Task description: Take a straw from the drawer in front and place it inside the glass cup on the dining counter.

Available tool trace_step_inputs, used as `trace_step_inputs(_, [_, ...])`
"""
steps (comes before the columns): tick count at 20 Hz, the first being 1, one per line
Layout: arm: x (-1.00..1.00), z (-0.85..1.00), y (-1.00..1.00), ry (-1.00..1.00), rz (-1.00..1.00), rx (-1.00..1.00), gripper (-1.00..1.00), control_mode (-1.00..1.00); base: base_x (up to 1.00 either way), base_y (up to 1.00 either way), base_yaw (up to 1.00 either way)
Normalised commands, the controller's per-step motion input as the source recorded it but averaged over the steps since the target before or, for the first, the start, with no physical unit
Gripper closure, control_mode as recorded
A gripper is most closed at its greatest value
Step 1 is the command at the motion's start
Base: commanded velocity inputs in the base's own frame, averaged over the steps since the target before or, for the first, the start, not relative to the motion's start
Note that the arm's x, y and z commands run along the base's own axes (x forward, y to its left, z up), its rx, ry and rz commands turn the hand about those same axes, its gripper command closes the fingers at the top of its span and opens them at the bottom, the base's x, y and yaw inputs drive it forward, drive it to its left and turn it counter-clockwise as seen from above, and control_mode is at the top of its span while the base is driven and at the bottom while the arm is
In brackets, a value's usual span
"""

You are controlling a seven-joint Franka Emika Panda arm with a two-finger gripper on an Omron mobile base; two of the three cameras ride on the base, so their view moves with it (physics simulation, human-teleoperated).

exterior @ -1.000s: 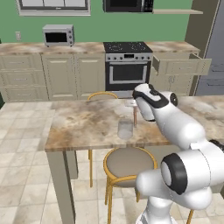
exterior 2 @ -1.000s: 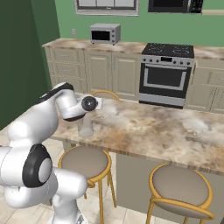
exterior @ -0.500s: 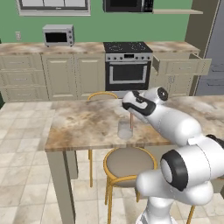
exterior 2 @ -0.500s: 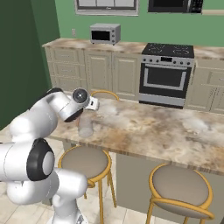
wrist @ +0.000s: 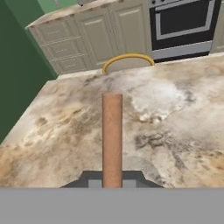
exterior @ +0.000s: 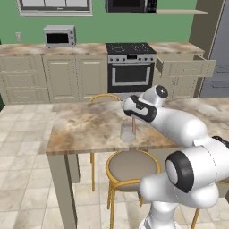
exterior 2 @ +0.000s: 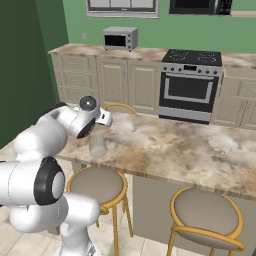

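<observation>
Your claw [exterior: 133,117] hangs just above the glass cup [exterior: 128,132] on the dining bench [exterior: 85,129], closed on the straw [wrist: 112,139]; in the hand view the straw runs straight out from between the dark fingertips [wrist: 92,180] across the marbled top, so the grip sits at one end and most of its length is free.

From the left base view the straw's lower end reaches down beside or just into the cup's mouth; you cannot tell from here whether the tip is inside the rim or only in front of it; the right base view shows the cup [exterior 2: 97,145] under the wrist and settles nothing more.

Expect the straw to be very light, stiff and smooth; held by one end it can pivot between the pads if the tip nudges the rim, so a firm pinch and a slow approach seem wise. The cup looks light too, clear and probably easy to tip or slide on polished stone; a sideways push from the straw could shift it.

The drawer [exterior: 183,67] stands open at the far cabinets, well apart from the bench; the fetching looks done, and what remains is to line the straw over the opening, tilt it nearer upright, lower it and let go.
</observation>
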Motion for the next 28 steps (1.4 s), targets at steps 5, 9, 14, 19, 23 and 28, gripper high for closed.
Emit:
trace_step_inputs(5, [0.00,-0.06,0.00,0.07,-0.05,0.00,1.00,-1.00,0.00,0.00,0.00])
trace_step_inputs(9, [0.09,0.00,0.00,0.01,-0.08,0.00,1.00,-1.00,0.00,0.00,0.00])
trace_step_inputs(14, [0.06,0.00,0.00,0.00,-0.08,0.00,1.00,-1.00,0.00,0.00,0.00])
trace_step_inputs(19, [0.00,0.00,-0.10,-0.09,-0.04,0.00,1.00,-1.00,0.00,0.00,0.00])
trace_step_inputs(23, [-0.04,0.00,-0.23,-0.32,0.00,0.00,1.00,-1.00,0.00,0.00,0.00])
trace_step_inputs(28, [0.00,-0.02,-0.13,-0.26,0.00,0.00,1.00,-1.00,0.00,0.00,0.00])
